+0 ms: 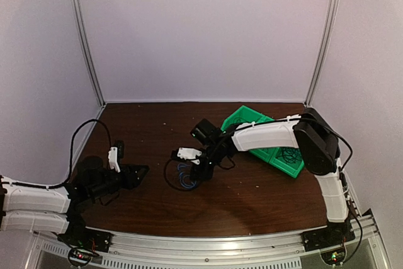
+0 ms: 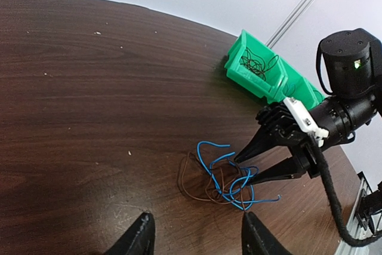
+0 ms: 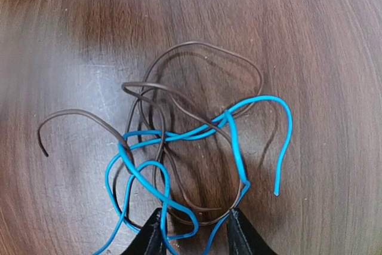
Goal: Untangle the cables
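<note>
The cables (image 3: 179, 141), a tangle of bright blue and dark brown wires, lie on the wooden table (image 1: 252, 200); they also show as cables (image 2: 224, 177) in the left wrist view and cables (image 1: 181, 177) from above. My right gripper (image 3: 194, 231) points down over the tangle's edge, open, with blue and brown loops lying between its fingertips (image 3: 152, 234). It appears as right gripper (image 2: 243, 170) and right gripper (image 1: 192, 171) in the other views. My left gripper (image 2: 197, 234) is open and empty, just short of the tangle, seen from above as left gripper (image 1: 141, 171).
A green bin (image 1: 277, 155) with compartments stands at the back right, behind the right forearm. One compartment of the bin (image 2: 256, 70) holds a small dark wire tangle. White walls close the table on three sides.
</note>
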`<state>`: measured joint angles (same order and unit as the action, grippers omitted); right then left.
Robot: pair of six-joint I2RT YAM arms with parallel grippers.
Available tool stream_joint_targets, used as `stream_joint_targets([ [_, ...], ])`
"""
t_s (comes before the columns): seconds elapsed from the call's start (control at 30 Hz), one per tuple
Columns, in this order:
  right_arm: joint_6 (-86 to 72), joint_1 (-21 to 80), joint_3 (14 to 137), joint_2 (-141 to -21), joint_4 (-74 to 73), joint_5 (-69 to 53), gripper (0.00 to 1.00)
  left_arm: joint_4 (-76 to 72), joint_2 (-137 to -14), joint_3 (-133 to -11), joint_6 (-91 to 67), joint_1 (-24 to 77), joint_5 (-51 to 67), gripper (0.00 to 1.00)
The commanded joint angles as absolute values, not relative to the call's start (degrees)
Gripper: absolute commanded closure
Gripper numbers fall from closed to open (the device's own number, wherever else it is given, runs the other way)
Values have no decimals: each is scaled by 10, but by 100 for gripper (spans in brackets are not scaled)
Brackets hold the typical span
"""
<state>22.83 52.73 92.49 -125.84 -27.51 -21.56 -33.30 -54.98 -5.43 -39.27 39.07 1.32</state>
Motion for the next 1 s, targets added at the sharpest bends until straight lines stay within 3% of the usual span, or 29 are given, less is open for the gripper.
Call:
stream_joint_targets([
  [0.0, 234, 524, 984, -1262, -288, -214, 66, -362, -557, -70, -391, 392, 16, 50],
  [0.3, 237, 530, 1014, -1279, -304, -227, 75, -347, -535, -63, -394, 393, 9, 50],
  [0.97, 289, 534, 1023, -1295, -356, -286, 71, -357, -551, -64, -396, 393, -5, 50],
])
